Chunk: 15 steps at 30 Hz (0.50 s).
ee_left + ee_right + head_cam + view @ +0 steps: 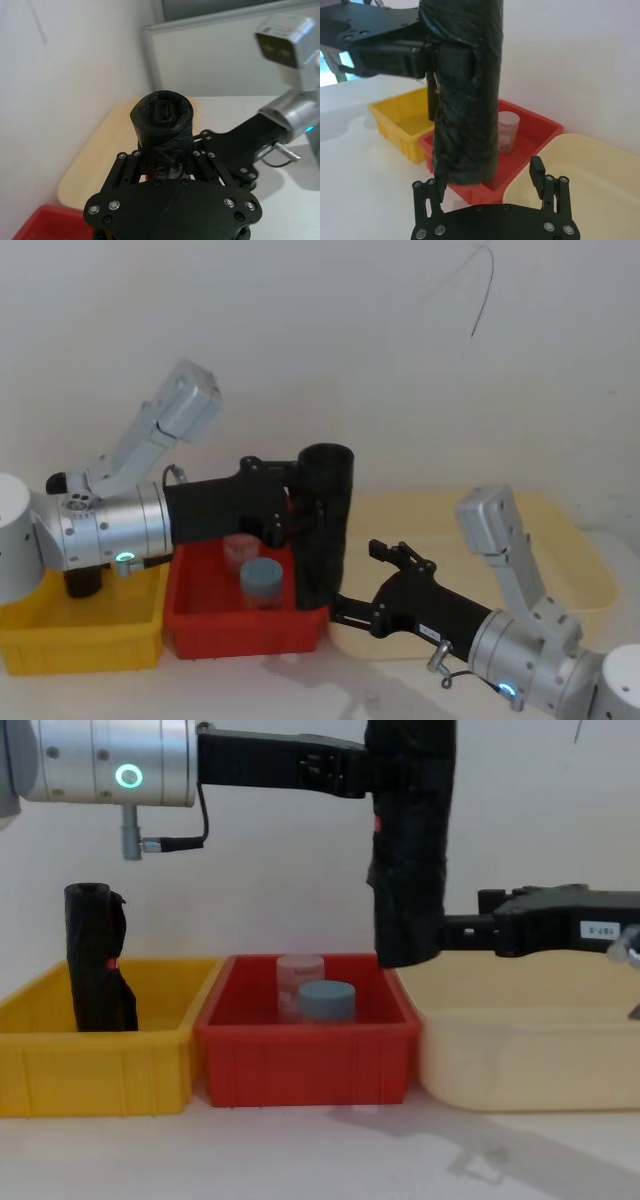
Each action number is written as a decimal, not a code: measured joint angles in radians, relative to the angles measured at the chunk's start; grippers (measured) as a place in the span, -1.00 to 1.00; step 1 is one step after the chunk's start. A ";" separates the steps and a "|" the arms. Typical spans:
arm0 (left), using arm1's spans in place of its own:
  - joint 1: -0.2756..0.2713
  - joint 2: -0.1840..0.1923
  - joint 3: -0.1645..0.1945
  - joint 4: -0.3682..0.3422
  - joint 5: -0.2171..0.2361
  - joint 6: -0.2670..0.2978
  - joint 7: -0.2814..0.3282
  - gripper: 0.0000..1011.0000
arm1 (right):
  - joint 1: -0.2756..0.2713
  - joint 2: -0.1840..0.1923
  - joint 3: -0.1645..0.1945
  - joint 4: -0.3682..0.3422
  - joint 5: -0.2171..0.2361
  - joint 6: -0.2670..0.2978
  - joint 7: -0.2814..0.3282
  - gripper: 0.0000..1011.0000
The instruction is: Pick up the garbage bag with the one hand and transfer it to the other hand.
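Observation:
The garbage bag (322, 530), a crinkled black roll, hangs upright over the right end of the red bin. My left gripper (310, 510), on the arm with the green ring, is shut on the roll's upper half (412, 850); the pinch shows from above in the left wrist view (165, 155). My right gripper (355, 580), with a white number label, reaches in from the right at the roll's lower end. It stands open (487, 172), one finger on each side of the bag's bottom (467, 90), with the right finger (536, 167) clear of it.
A yellow bin (90, 1065) on the left holds another black roll with a red mark (97, 960). The red bin (305, 1055) holds a translucent cup (298, 970) and a blue-grey cylinder (327, 998). A cream tray (530, 1060) lies under my right arm.

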 joint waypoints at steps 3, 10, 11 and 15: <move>-0.007 -0.003 0.011 0.010 -0.010 -0.008 -0.027 -0.28 | 0.008 -0.005 -0.007 0.006 0.010 0.006 0.008 0.98; -0.017 -0.007 0.031 0.026 -0.022 -0.020 -0.067 -0.28 | 0.020 -0.011 -0.018 0.012 0.030 0.016 0.022 0.98; -0.018 -0.007 0.034 0.028 -0.023 -0.021 -0.070 -0.28 | 0.021 -0.011 -0.019 0.012 0.032 0.018 0.024 0.98; -0.022 -0.007 0.044 0.035 -0.025 -0.027 -0.081 -0.28 | 0.023 -0.009 -0.023 0.010 0.048 0.024 0.037 0.98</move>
